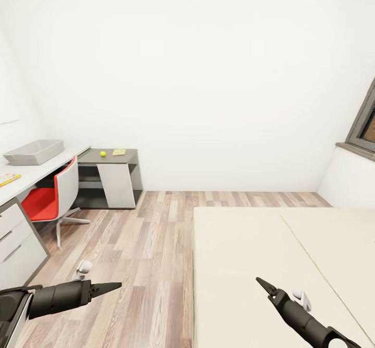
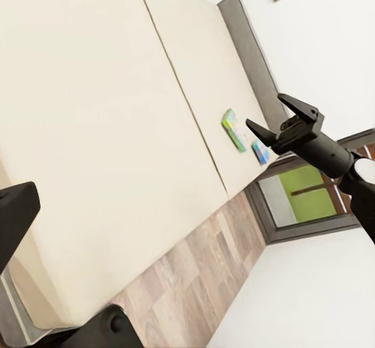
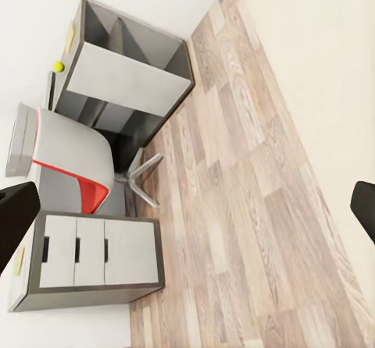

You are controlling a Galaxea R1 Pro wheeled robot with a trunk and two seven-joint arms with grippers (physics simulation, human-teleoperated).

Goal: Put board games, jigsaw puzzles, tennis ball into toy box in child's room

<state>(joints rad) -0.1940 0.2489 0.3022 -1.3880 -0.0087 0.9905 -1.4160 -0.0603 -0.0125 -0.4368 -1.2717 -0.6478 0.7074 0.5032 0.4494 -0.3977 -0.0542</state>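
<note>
Transit, judging by the layout: nothing held, nothing within reach. Left gripper (image 1: pixel 112 286) low over the wood floor (image 1: pixel 151 244), fingers wide apart at the borders of the left wrist view. Right gripper (image 1: pixel 263 284) over the near part of the bed (image 1: pixel 271 265), jaws spread and empty, plainly seen from the left wrist camera.

Toy box (image 1: pixel 34 152) on the white table (image 1: pixel 36 174), well apart from both arms. Tennis ball (image 1: pixel 103 153) and a flat yellow board beside it, probably a jigsaw puzzle (image 1: pixel 119 152), on the lower dark-grey section. Another colourful flat item (image 1: pixel 8 179) cut off at the picture's edge; cannot tell whether game or puzzle. Two board games (image 2: pixel 233 129) lying flat close to the grey headboard (image 2: pixel 250 59), one green-edged, one small and blue.

Risks from here, as judgement:
- Red chair (image 1: pixel 49 197) parked in front of the table; likely to block or snag the base on approach.
- Ball free on a bare top; a glancing finger could roll it off.
- Flat boxes on a soft mattress; hard to get a finger under, easy to shove toward the headboard instead of lifting.
</note>
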